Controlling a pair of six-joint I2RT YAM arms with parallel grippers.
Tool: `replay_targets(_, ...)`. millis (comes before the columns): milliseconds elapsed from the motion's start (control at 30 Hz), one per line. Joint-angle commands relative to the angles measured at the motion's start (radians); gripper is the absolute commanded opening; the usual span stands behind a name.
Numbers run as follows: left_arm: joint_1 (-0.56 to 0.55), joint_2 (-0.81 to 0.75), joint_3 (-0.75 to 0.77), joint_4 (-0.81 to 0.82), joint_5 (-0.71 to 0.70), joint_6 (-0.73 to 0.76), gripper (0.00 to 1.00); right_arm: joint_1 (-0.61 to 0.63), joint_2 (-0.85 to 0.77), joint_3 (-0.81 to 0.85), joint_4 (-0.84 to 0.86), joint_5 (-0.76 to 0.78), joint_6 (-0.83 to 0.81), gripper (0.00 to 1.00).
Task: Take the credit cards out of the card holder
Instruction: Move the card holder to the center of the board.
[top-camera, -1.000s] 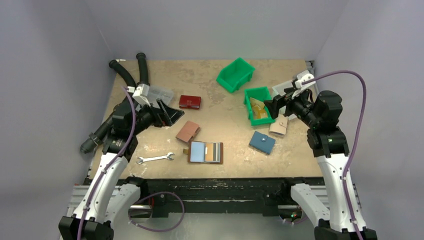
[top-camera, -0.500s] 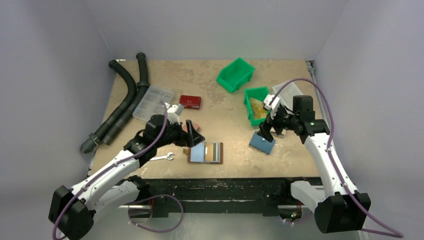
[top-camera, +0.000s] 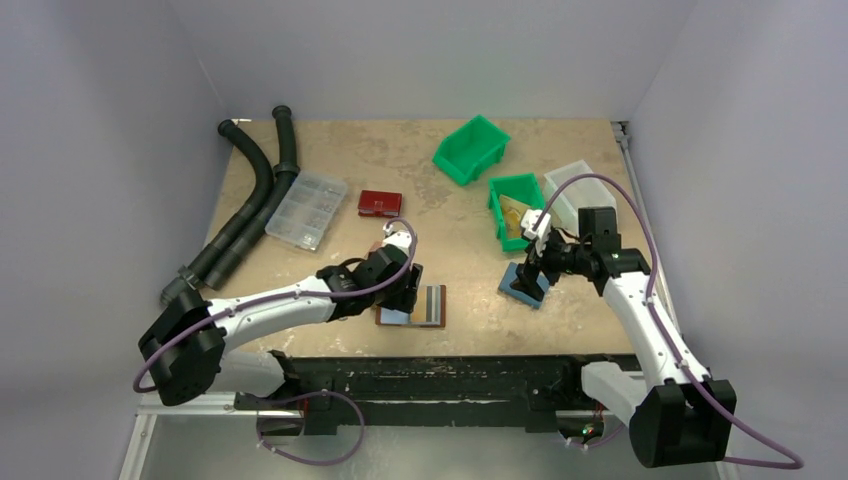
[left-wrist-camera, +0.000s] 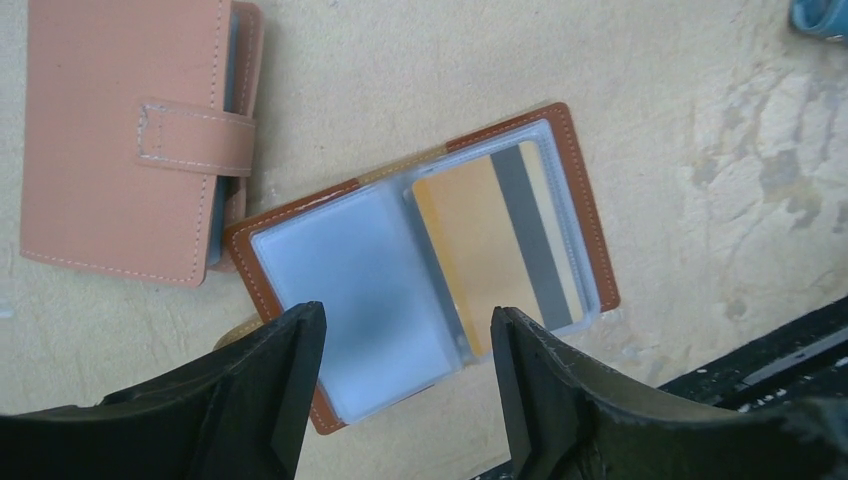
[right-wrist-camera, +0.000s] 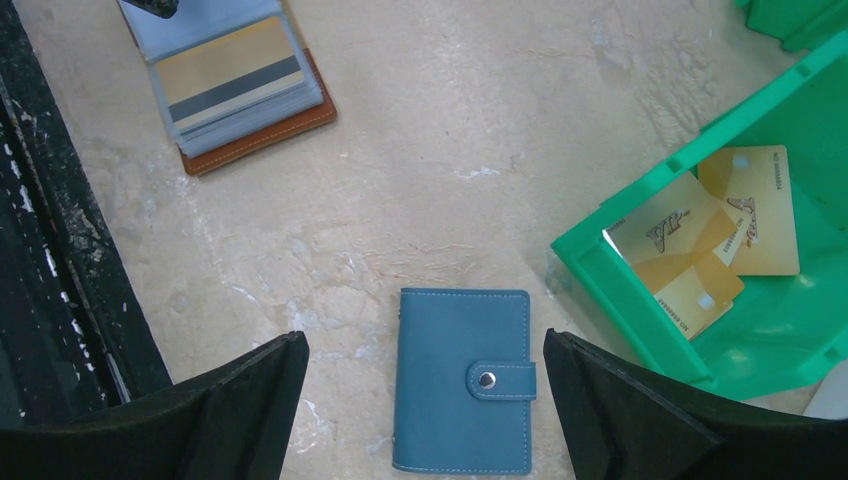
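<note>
One open card holder (left-wrist-camera: 585, 240) is laid at the front edge of the tabletop (top-camera: 450, 215), beneath the half-parted, empty left fingers (left-wrist-camera: 280, 380). The right fingers (right-wrist-camera: 240, 400) are spread wide over a blue pouch (right-wrist-camera: 463, 380). Thin, stiff, slick credit cards (left-wrist-camera: 490, 240), sleeved inside, are judged best pinched by an exposed edge.

tan wallet (left-wrist-camera: 120, 140) cropped, card holder sleeve (left-wrist-camera: 350, 300) blurred

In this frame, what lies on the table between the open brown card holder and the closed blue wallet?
Nothing: the right wrist view shows only bare tabletop between the open card holder and the blue wallet.
</note>
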Motion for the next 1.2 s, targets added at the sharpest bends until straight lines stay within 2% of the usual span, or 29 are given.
replay_targets(0,-0.022,0.000,0.039,-0.036,-0.129,0.011,0.66,0.001,-0.002,-0.009,0.029,-0.043,-0.021,0.99)
replay_targets(133,-0.020,-0.036,0.058,-0.030,-0.150,0.053,0.67,0.001,-0.006,-0.012,0.030,-0.050,-0.019,0.99)
replay_targets(267,0.013,-0.015,0.095,-0.138,-0.216,0.027,0.69,0.005,-0.012,-0.014,0.028,-0.061,-0.019,0.99)
replay_targets(333,0.054,-0.028,0.062,-0.128,-0.159,0.003,0.68,0.005,-0.013,-0.015,0.030,-0.062,-0.019,0.99)
replay_targets(433,0.127,-0.076,-0.038,-0.028,-0.010,-0.034,0.62,0.008,-0.015,-0.015,0.030,-0.060,-0.020,0.99)
replay_targets(633,0.192,-0.077,-0.111,0.061,0.091,-0.059,0.57,0.019,-0.014,-0.016,0.027,-0.059,-0.026,0.99)
replay_targets(1033,0.230,-0.003,-0.188,0.179,0.144,-0.103,0.46,0.025,-0.014,-0.016,0.023,-0.060,-0.030,0.99)
replay_targets(1167,0.230,0.022,-0.219,0.252,0.197,-0.125,0.32,0.027,-0.015,-0.016,0.023,-0.059,-0.033,0.99)
